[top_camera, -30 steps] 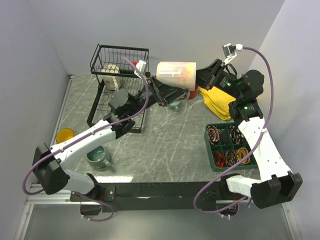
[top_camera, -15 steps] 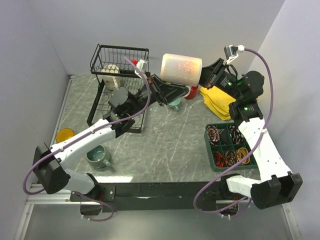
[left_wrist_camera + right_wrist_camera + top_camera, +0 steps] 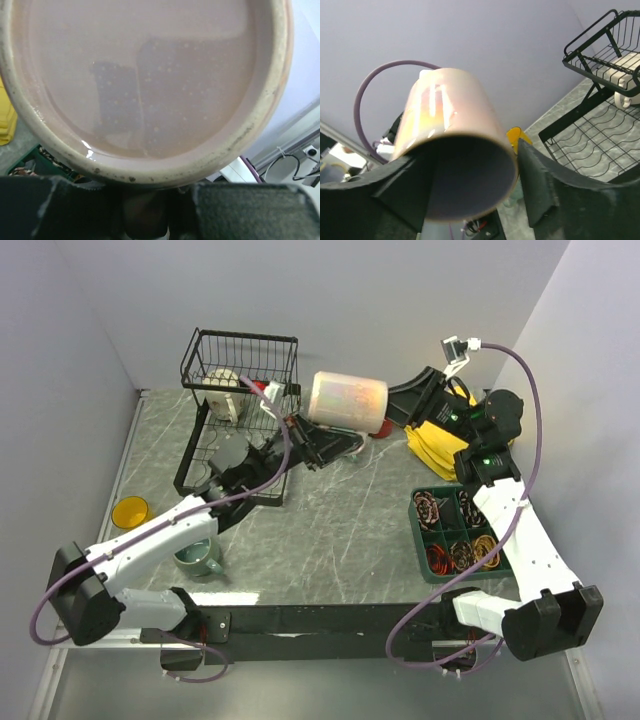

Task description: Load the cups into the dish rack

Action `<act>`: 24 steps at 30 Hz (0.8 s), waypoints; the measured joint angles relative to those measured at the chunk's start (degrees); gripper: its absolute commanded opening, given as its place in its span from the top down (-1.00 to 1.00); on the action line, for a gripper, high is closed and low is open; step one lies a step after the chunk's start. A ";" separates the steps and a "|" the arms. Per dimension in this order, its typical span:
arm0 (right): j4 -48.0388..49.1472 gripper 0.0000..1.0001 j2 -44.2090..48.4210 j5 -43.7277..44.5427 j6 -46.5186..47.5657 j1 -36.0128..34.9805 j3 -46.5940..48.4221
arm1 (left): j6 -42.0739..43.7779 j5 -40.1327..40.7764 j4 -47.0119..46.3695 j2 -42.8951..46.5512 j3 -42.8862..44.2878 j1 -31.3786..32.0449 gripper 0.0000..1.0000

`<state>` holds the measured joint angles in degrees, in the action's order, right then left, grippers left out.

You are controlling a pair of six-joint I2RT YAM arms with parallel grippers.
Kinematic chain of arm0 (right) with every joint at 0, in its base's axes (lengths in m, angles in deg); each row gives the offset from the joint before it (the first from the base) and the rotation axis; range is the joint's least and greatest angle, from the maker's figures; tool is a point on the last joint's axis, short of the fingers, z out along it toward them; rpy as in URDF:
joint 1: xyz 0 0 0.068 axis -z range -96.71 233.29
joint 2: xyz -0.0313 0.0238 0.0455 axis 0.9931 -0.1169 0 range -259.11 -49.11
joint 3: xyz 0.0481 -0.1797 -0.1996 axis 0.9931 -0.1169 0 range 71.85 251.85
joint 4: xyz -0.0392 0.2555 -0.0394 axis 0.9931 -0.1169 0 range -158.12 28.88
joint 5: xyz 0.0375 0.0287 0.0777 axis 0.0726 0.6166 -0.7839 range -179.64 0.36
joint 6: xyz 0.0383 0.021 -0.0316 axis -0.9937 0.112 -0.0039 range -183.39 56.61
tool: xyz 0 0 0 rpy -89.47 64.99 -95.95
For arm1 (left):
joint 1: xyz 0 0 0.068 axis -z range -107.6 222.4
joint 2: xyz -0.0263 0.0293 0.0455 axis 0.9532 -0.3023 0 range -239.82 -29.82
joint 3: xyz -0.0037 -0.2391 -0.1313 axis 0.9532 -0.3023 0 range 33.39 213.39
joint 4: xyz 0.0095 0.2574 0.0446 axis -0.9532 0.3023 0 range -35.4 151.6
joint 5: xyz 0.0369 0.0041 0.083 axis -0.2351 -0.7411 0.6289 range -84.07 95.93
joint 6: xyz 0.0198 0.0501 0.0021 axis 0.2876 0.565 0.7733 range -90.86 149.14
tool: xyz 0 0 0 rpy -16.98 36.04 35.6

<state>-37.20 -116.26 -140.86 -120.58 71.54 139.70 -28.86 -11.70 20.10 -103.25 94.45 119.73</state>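
Mug (image 3: 347,400) held aloft by left claw (image 3: 320,441)

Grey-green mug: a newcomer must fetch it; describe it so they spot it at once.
Find the black wire dish rack at the far left of the table. Toward the near edge, right of the yellow mug, the grey-green mug stands upright beside the left arm. Unlike that bright neighbour, it is dull green.

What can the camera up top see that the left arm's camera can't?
Only the top view shows the black wire dish rack, the cream mug in its basket, the yellow mug and the grey-green mug. Only the left wrist view looks right at the beige ceramic mug's lilac underside. Both show that beige mug, and the green compartmented tray.
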 measured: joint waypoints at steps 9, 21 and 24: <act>0.04 -0.66 2.86 -2.75 5.57 0.00 -5.14 | -1.42 3.15 -0.09 8.07 -9.16 -4.39 0.98; -9.16 -0.68 7.54 -6.73 18.56 1.20 -7.26 | 2.03 8.98 8.59 21.46 -17.33 -12.09 0.98; -13.57 -0.69 9.55 -8.02 24.57 2.67 -8.24 | 5.79 12.17 13.44 26.21 -19.56 -13.68 0.98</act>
<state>-50.77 -106.71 -148.88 -96.01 74.20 131.46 -23.07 0.48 33.54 -77.04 74.89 106.05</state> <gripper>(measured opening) 0.841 0.273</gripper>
